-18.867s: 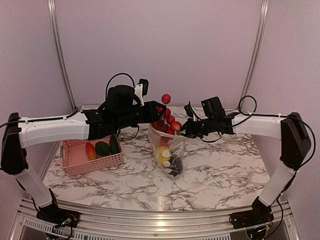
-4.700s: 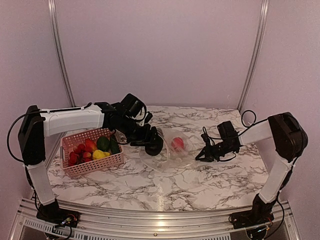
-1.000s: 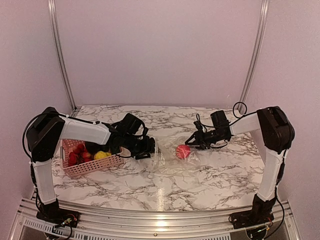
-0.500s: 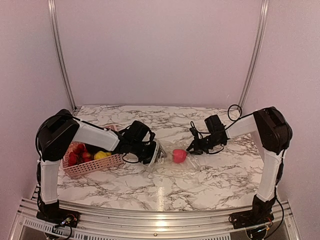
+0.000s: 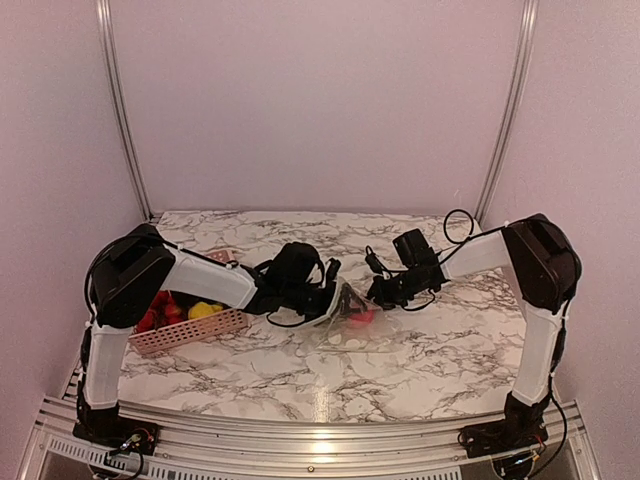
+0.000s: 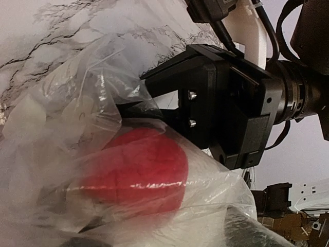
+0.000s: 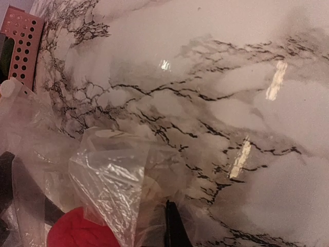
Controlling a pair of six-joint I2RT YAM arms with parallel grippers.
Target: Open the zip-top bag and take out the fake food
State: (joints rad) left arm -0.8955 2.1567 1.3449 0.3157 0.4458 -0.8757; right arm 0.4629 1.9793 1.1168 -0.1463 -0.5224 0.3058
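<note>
Pink perforated basket point(image 5: 186, 334) at left on marble table point(image 5: 440, 350).

The bag point(image 5: 345, 335) lies crumpled near the middle of the counter point(image 5: 440, 350). It is clear and crinkly, with pale round spots on one face, and part of its film stands up in folds. One round, glossy red toy fruit point(image 6: 136, 172) sits inside it, seen through the plastic. More fake food, red point(image 5: 152, 318) and yellow point(image 5: 205, 310) pieces, lies in the pink basket point(image 5: 190, 336) at the left, apart from the bag.
</note>
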